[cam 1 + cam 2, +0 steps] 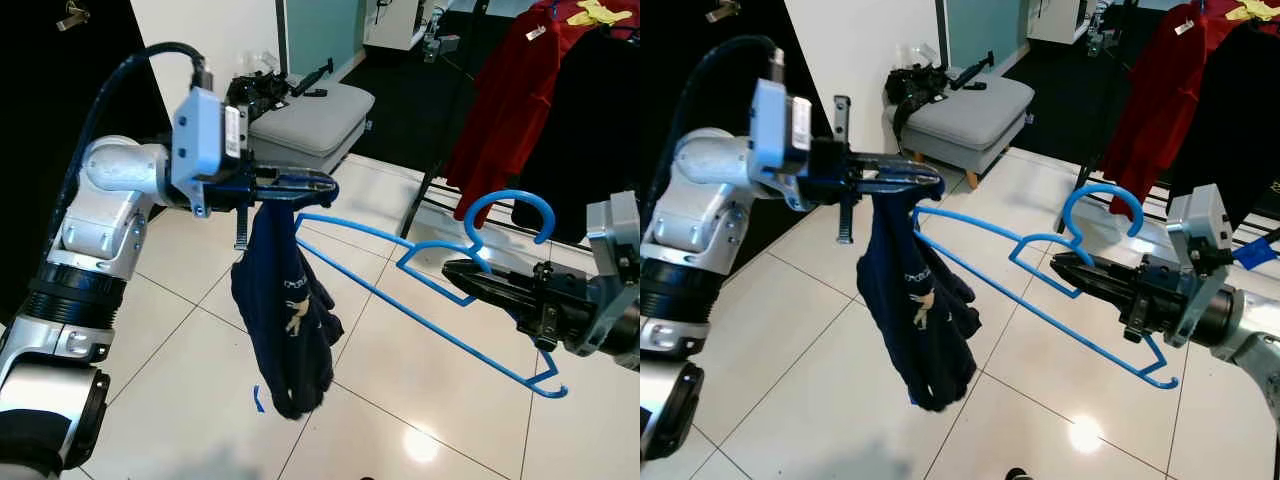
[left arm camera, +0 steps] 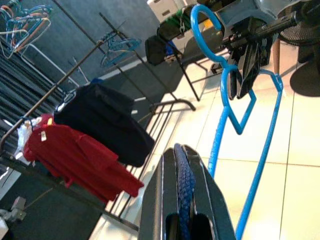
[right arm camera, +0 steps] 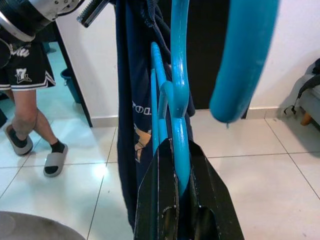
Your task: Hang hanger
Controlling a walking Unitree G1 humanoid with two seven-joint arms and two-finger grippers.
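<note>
We hold the blue hanger [image 1: 420,290] in mid-air over the tiled floor [image 1: 180,380], the right gripper [image 1: 470,275] clamped at its neck, the left gripper [image 1: 315,188] pinching the navy garment [image 1: 285,320] at its far end. We judge the hook must stay upright as we carry it towards the clothes rail [image 2: 75,75] — the left wrist view shows that rail; the right wrist view shows a person's legs [image 3: 30,130].

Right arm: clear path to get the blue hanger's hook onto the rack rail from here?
Probably yes. The right gripper grips the blue plastic hanger with its hook free, and the black clothes rack stands just behind with bare floor between. The navy garment in the left gripper still trails.
</note>
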